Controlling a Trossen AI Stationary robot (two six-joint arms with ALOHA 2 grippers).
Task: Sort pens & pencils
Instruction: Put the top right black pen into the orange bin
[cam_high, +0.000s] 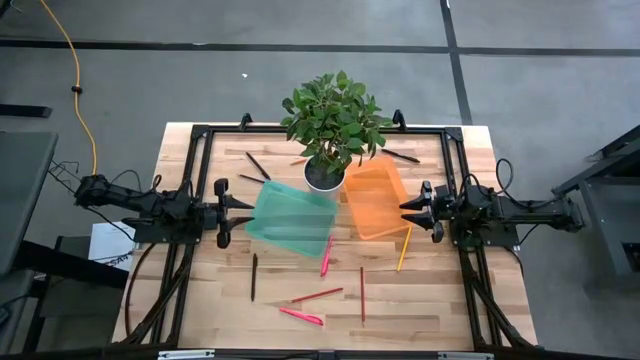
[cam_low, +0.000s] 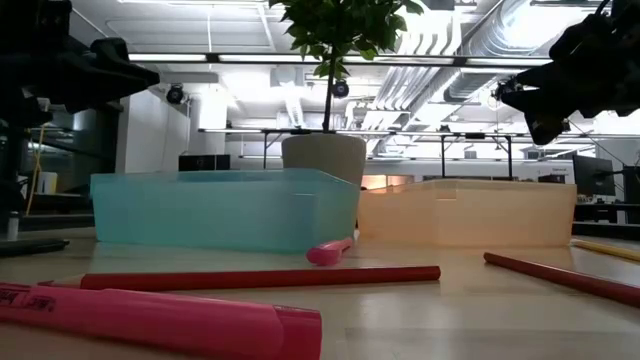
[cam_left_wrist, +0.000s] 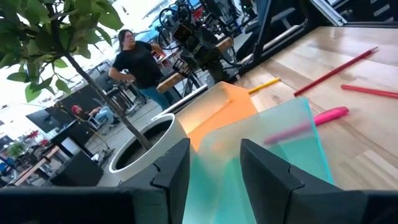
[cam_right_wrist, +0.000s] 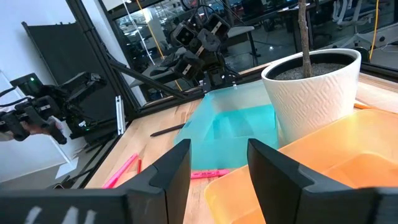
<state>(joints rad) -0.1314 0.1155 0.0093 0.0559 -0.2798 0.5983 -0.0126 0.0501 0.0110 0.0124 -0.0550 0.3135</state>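
My left gripper (cam_high: 240, 210) hovers open just left of the teal tray (cam_high: 291, 220), above the table. My right gripper (cam_high: 408, 210) hovers open at the right edge of the orange tray (cam_high: 374, 200). Both trays look empty. Pink pens (cam_high: 326, 256) (cam_high: 301, 316) and a black pen (cam_high: 254, 276) lie flat on the table near the front. More black pens (cam_high: 257, 166) (cam_high: 403, 156) lie at the back. Red pencils (cam_high: 318, 295) (cam_high: 362, 293) and a yellow pencil (cam_high: 404, 248) lie flat in front of the trays. In the wrist views nothing sits between either gripper's fingers (cam_left_wrist: 214, 171) (cam_right_wrist: 217, 168).
A potted plant in a white pot (cam_high: 323, 176) stands behind the two trays, its leaves (cam_high: 335, 115) spreading over them. A black frame (cam_high: 200, 131) runs along the table's far and side edges. People (cam_left_wrist: 138, 62) are in the room beyond the table.
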